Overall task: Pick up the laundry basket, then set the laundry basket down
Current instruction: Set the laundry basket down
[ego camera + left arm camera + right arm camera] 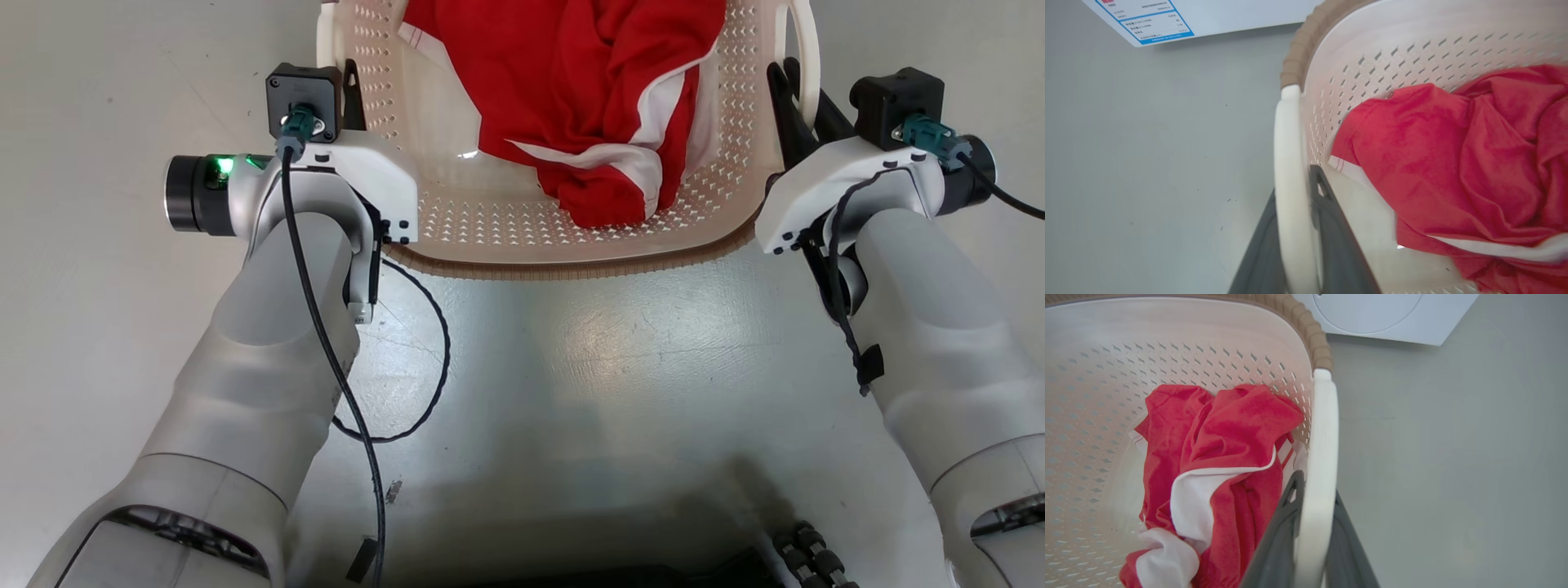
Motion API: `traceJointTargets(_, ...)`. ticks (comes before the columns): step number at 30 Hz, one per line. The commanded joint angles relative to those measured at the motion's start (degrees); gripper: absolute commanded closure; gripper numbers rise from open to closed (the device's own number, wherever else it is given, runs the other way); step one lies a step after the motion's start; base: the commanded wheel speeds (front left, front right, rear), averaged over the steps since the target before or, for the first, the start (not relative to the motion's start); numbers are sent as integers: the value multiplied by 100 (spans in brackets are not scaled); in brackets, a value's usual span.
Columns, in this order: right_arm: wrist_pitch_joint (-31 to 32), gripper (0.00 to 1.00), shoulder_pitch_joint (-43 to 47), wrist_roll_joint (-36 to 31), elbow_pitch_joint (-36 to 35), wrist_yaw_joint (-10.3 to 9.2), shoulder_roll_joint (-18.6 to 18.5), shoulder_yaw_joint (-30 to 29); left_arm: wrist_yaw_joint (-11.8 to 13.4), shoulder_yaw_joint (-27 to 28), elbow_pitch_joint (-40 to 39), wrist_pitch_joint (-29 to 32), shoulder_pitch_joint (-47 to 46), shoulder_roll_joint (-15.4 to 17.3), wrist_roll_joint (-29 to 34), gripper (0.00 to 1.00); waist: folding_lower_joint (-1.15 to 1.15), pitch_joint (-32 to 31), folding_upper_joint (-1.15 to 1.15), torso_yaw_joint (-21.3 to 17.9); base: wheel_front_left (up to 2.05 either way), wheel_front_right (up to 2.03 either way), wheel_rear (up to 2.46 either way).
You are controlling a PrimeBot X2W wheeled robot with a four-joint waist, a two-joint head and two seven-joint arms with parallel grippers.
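Grey floor (571, 367) is stretching out below the robot. Both forearms (269, 343) are reaching fwd, spread wide. Left gripper (1294, 188) & right gripper (1316, 490) are each clamping a white loop handle (1290, 143) of the laundry basket (571, 265), w/ red garment (588, 90) inside. Grasp looks done. Lift can't be judged, and set-down looks done. Washing machine (1372, 314) is standing beyond.
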Motion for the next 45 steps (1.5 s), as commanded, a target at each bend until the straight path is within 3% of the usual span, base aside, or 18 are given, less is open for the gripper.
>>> traceJointTargets(1,-80,50,312,-117,-38,50,184,66,-19,94,-93,-37,-34,45,80,92,0,7,0,-3,0,0,0)
traceJointTargets(2,-80,0,304,-139,-19,50,182,30,-15,115,-107,-37,-26,44,56,38,0,9,0,-5,0,0,0)
traceJointTargets(3,-80,0,304,-160,-6,50,181,-17,-2,105,-90,-37,-20,44,63,0,0,6,0,-6,0,0,0)
traceJointTargets(26,-80,0,939,-516,-637,50,173,-727,124,76,-113,-37,506,43,-397,0,0,-857,0,30,0,0,0)
traceJointTargets(34,-80,0,1361,-662,-1113,50,146,-928,48,139,-354,-37,977,43,-570,0,0,-1570,0,102,0,0,0)
traceJointTargets(45,-80,0,2352,-966,-1753,50,7,-1348,-271,281,-790,-37,2037,42,-653,0,0,-3002,0,315,0,0,0)
